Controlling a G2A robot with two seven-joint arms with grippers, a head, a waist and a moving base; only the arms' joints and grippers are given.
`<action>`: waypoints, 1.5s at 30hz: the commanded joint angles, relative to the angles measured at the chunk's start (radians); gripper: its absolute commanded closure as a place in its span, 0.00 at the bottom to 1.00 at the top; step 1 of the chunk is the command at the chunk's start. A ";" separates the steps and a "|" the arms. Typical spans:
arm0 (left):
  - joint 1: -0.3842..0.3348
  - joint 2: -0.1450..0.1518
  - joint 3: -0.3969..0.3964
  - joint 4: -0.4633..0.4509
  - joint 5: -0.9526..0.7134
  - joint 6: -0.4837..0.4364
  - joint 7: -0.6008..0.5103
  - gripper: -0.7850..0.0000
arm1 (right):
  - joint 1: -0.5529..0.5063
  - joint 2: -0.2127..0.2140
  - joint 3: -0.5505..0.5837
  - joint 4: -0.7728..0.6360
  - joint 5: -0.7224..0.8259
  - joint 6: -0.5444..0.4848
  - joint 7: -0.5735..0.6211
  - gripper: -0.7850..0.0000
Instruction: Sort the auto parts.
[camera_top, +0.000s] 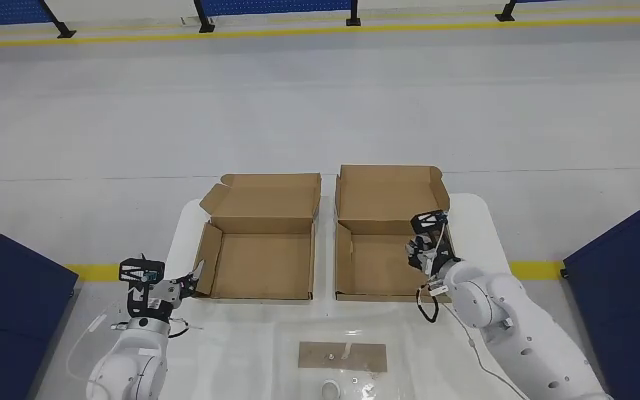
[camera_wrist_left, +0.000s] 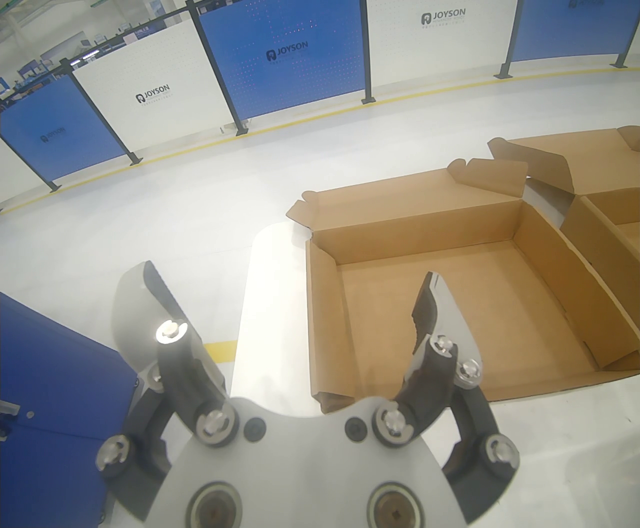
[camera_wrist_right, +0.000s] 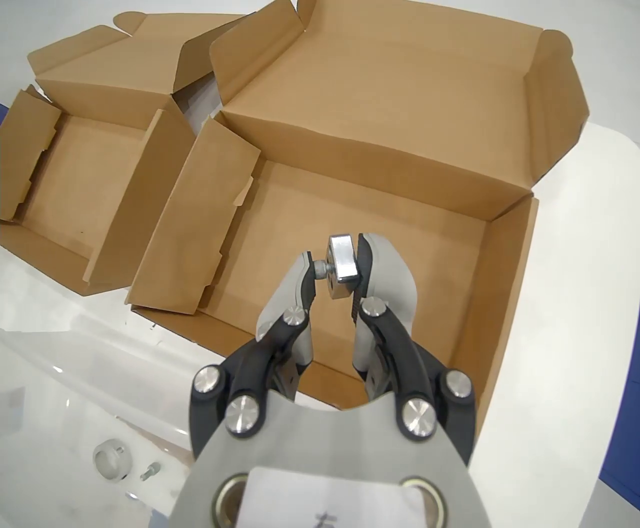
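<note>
Two open cardboard boxes stand side by side on the white table: a left box (camera_top: 262, 262) and a right box (camera_top: 385, 262). My right gripper (camera_wrist_right: 334, 272) hangs over the right box (camera_wrist_right: 390, 210), shut on a small metal T-bolt (camera_wrist_right: 340, 266) with a square head. My left gripper (camera_wrist_left: 295, 300) is open with nothing in it, near the table's left edge, just outside the left box (camera_wrist_left: 450, 300). A metal ring collar (camera_wrist_right: 111, 459) and a small bolt (camera_wrist_right: 149, 470) lie on the clear plastic sheet at the table's front.
A brown cardboard strip (camera_top: 342, 354) and a small pale part (camera_top: 330, 388) lie on the plastic sheet at the table's front. Blue panels stand at both sides of the table (camera_top: 470, 215). Both boxes look bare inside.
</note>
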 joint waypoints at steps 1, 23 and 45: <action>0.000 0.000 0.000 0.000 0.000 0.000 0.000 0.00 | 0.000 0.000 0.000 0.000 0.000 0.000 0.000 1.00; 0.000 0.000 0.000 0.000 0.000 0.000 0.000 0.00 | 0.226 -0.088 -0.221 0.270 -0.208 0.285 0.264 1.00; 0.000 0.000 0.000 0.000 0.000 0.000 0.000 0.00 | 0.284 -0.132 -0.228 0.415 -0.138 0.269 0.255 1.00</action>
